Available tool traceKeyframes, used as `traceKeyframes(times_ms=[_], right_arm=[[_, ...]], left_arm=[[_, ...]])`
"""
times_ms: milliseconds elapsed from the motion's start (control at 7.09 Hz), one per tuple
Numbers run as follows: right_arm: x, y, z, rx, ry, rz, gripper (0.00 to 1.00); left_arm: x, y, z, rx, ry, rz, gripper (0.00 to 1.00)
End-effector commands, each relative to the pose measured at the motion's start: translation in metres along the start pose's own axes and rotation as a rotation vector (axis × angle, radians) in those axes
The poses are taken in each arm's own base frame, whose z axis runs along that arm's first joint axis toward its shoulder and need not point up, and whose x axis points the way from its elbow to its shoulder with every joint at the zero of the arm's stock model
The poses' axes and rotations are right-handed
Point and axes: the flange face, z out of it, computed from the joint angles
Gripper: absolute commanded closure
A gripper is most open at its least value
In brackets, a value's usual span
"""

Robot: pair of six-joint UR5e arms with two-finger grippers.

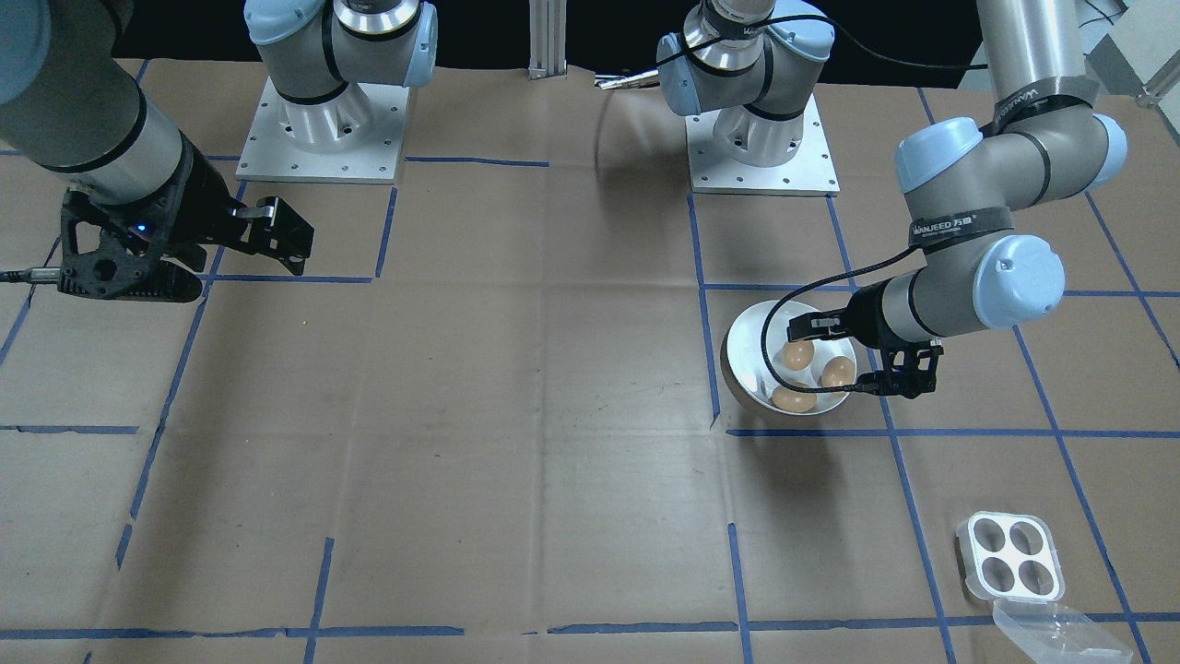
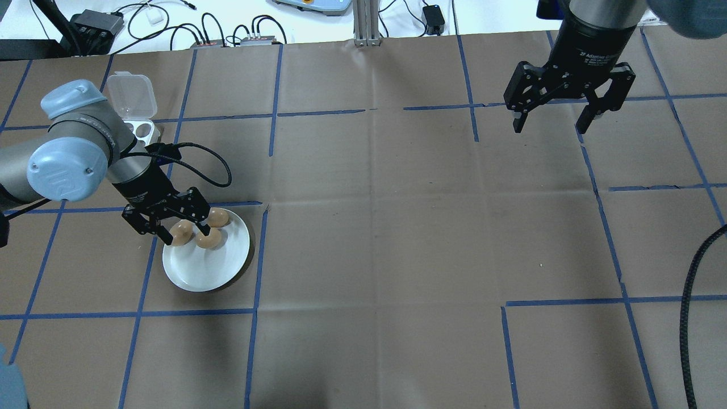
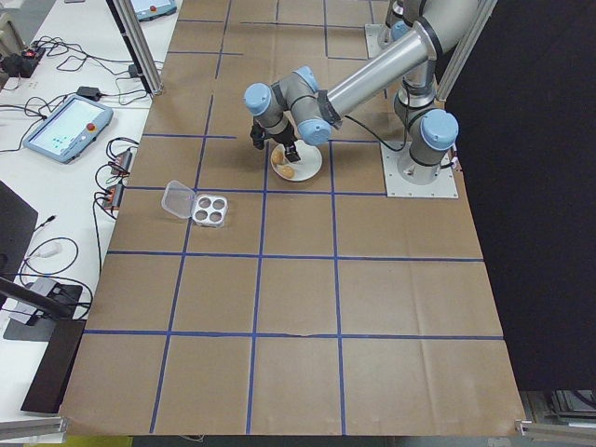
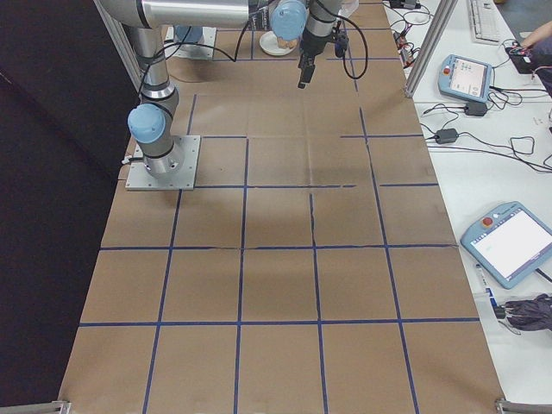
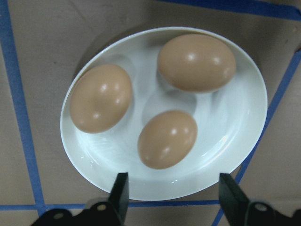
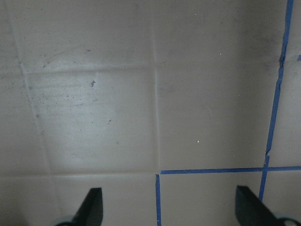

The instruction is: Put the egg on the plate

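Landmark: the plate [image 2: 205,271]. Up and left of it in the overhead view sits the tray [image 2: 141,132], its four cups empty and lid flipped open, presumably because its eggs have been moved out. The left gripper [image 2: 173,226] hangs over the plate's left edge, jaws spread wide with nothing between them, likely having let go. Three eggs [image 5: 167,139] lie on the plate, apart from one another. Far right of the plate, the right gripper [image 2: 570,111] hangs parked, wide open and empty.
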Motion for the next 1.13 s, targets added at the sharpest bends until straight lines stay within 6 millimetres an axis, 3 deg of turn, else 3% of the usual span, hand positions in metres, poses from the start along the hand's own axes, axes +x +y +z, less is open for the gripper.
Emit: traceKeyframes(times_ms=[0,141,564,846,987], right_arm=[[0.000,0.000,0.000,0.001,-0.001,0.000,0.00],[0.000,0.000,0.000,0.001,-0.001,0.000,0.00],[0.000,0.000,0.000,0.000,-0.001,0.000,0.00],[0.000,0.000,0.000,0.000,-0.001,0.000,0.00],[0.000,0.000,0.000,0.001,0.000,0.000,0.00]], left_arm=[[0.000,-0.003,-0.010,0.031,-0.012,0.005,0.01],[0.002,-0.004,-0.020,0.057,-0.021,0.013,0.01],[0.039,-0.003,-0.105,0.219,-0.137,0.095,0.01],[0.078,0.008,-0.137,0.274,-0.209,0.167,0.01],[0.087,0.019,-0.146,0.297,-0.208,0.199,0.01]])
